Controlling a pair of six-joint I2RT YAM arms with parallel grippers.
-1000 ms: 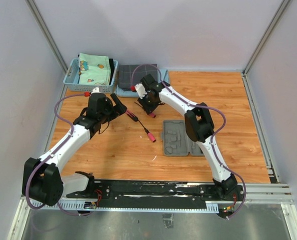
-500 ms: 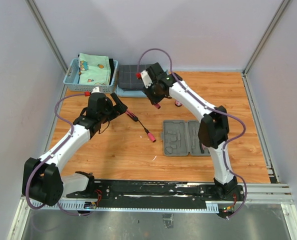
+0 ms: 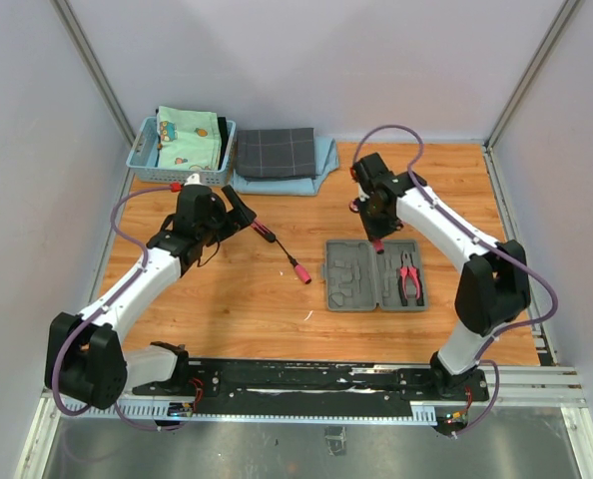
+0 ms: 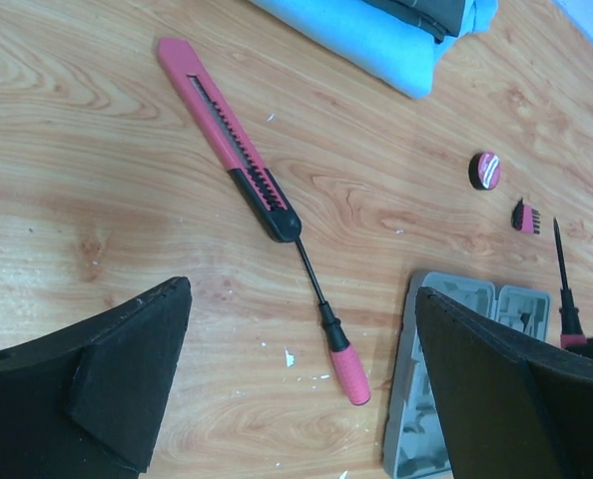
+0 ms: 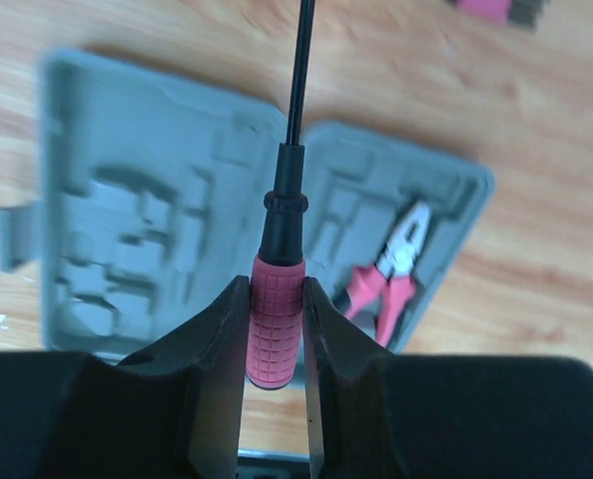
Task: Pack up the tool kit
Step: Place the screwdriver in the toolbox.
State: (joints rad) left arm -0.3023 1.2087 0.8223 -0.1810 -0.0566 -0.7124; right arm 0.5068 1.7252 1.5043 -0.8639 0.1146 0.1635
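The grey tool kit case (image 3: 352,275) lies open on the wooden table, with pink-and-black pliers (image 3: 408,277) in its right half. Just behind the case, my right gripper (image 3: 376,228) is shut on the pink handle of a screwdriver (image 5: 275,329); its shaft points to the back, away from the case (image 5: 157,230) and the pliers (image 5: 386,274). My left gripper (image 4: 301,329) is open above the table at the left, over a second screwdriver (image 4: 334,334) and a pink knife (image 4: 232,140). A round tape (image 4: 485,171) and a small pink bit holder (image 4: 524,217) lie farther off.
A light blue basket (image 3: 147,160) with folded cloth stands at the back left. Beside it lies a dark grey checked cloth (image 3: 275,153) on a light blue cloth (image 3: 321,165). Grey walls enclose the table on three sides.
My right arm has swung from the back centre to the right, carrying the screwdriver to just behind the case. The pliers in the case have come into view. The left arm has not moved.
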